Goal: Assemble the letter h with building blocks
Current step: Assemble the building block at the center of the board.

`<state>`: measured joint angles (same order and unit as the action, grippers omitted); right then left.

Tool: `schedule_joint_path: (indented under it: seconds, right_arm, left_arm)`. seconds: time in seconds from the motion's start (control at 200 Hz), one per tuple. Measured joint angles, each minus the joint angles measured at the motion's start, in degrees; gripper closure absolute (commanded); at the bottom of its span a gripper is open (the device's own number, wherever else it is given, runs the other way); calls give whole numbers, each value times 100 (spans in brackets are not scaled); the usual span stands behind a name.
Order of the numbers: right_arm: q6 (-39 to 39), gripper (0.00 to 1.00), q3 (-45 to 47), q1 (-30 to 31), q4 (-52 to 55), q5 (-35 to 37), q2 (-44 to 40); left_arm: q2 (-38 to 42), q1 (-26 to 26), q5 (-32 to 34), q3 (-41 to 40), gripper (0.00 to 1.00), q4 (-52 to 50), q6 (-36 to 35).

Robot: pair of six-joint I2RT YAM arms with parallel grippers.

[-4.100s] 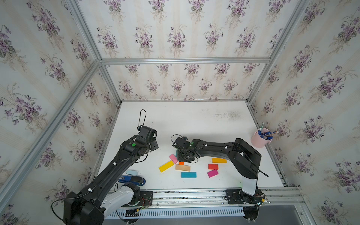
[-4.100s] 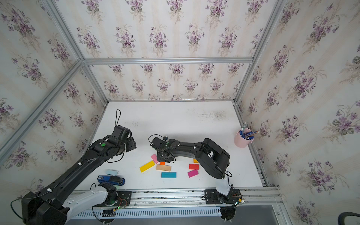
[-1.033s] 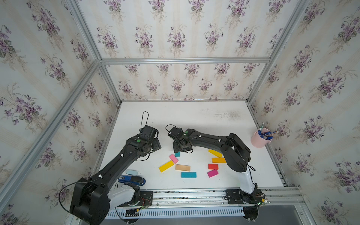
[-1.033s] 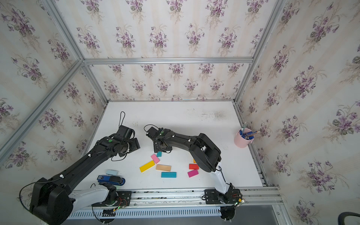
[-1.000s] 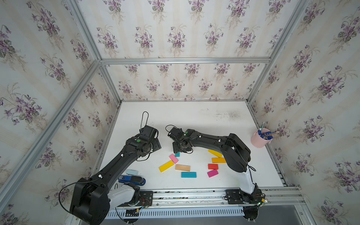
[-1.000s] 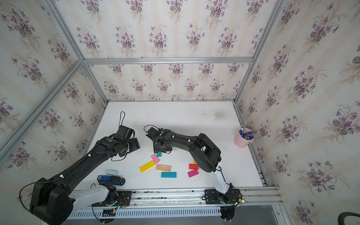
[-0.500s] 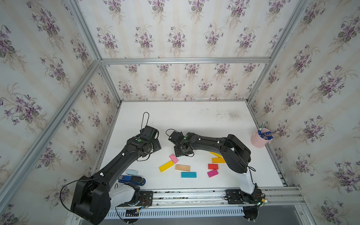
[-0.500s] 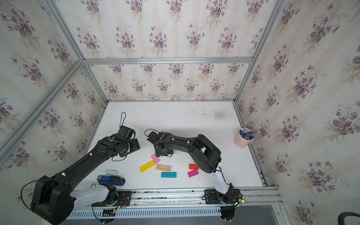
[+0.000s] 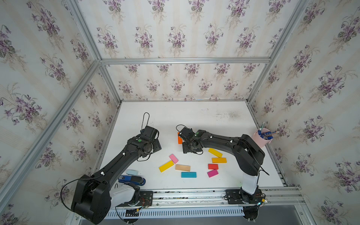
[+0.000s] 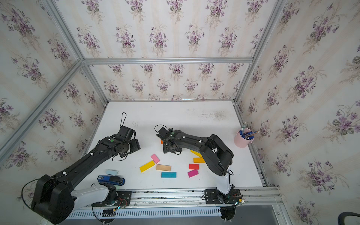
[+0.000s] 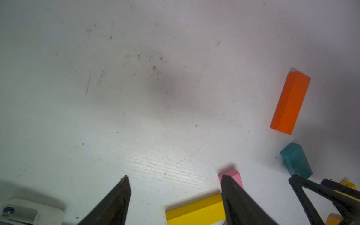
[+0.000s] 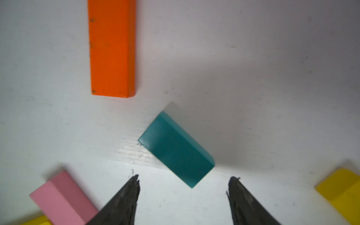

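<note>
My right gripper [image 12: 185, 177] is open, its tips just short of a short teal block [image 12: 175, 150] that lies askew on the table. In both top views the right gripper [image 9: 190, 149] covers that block. A long orange block [image 9: 179, 138] lies just beyond it, apart. Nearer the front lie pink [image 9: 173, 158], yellow [image 9: 166, 166], wood [image 9: 182, 167], long teal [image 9: 188, 174], yellow [image 9: 215, 152], amber [image 9: 219, 160], red [image 9: 213, 166] and magenta [image 9: 212, 173] blocks. My left gripper [image 11: 174, 176] hangs open and empty at the left, above bare table. No letter h shows.
A dark blue stapler-like object [image 9: 132, 179] and a pale blue pad [image 9: 132, 172] lie at the front left. A pink cup of pens [image 9: 262, 137] stands at the right edge. Flowered walls close in three sides of the white table [image 9: 194, 116].
My right gripper has shifted toward the back, over the short teal block, uncovering the orange block, and its jaws have widened. The left arm has barely moved.
</note>
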<state>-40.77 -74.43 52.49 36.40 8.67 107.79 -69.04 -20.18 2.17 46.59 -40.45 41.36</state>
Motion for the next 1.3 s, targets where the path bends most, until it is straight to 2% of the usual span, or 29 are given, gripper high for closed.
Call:
schedule_joint_path:
  seconds: [0.155, 0.29, 0.514, 0.694, 1.059, 1.299]
  right_arm:
    - [-894, 14, -101, -44, 66, 96, -22]
    - [-1633, 16, -273, -55, 50, 116, 144]
    - [-2221, 17, -212, -308, -42, 79, 267]
    - [-2245, 17, -308, -332, -103, -103, 479]
    - [-2218, 35, -404, -358, -179, -162, 726]
    - [-2026, 40, -345, -363, -181, -57, 697]
  left_arm:
    - [-20, 2, 0, 0, 24, 2, 0]
    - [-61, 9, -7, 2, 24, 0, -2]
    - [7, 46, -31, 11, 24, 0, -74]
    - [2, 72, -85, 11, 24, 0, -107]
    - [-39, 72, -190, 11, 24, 2, -133]
    - [-70, 72, -212, 66, 25, 7, -138]
